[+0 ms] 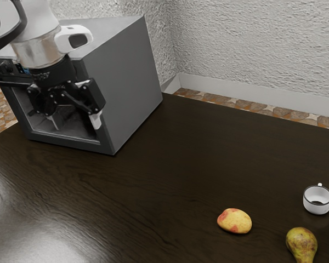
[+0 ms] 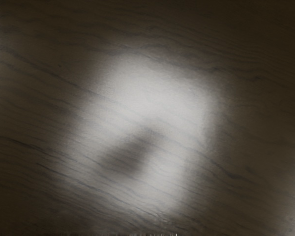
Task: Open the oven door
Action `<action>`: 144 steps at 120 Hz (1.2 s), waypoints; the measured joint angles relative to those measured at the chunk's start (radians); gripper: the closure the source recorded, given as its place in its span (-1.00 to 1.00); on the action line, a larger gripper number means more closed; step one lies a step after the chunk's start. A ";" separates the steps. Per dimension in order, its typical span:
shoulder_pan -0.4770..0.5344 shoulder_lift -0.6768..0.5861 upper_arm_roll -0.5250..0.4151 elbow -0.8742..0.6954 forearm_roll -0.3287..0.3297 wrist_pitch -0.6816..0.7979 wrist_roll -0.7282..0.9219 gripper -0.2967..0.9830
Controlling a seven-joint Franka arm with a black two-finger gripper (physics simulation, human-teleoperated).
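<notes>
- Gripper at the exterior view's upper left, fingers wide apart, empty.
- Close by, same corner: oven door, seemingly closed.
- Farther toward the left edge: door handle, ungrasped; likely miss from closing this far off, or scraped door from too tight a swing.

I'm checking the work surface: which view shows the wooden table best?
The exterior view: it shows the table back to its far edge, with the oven, pear and cup on it. The wrist view gives a close look at its grain, partly washed out by glare.
</notes>
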 joint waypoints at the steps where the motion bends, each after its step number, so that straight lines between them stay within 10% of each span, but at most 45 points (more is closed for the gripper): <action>1: 0.001 0.000 0.000 -0.004 0.001 0.000 -0.007 -0.54; 24: 0.156 -0.259 0.004 -0.301 0.006 0.047 -0.147 -0.53; 35: 0.350 -0.290 0.014 -0.436 -0.041 0.242 -0.209 -0.53; 52: 0.382 -0.302 0.076 -0.465 -0.133 0.525 -0.350 -0.53; 91: 0.450 -0.140 0.089 -0.420 -0.227 0.926 -0.567 -0.53; 144: 0.531 0.018 0.026 -0.302 -0.255 1.049 -0.668 -0.53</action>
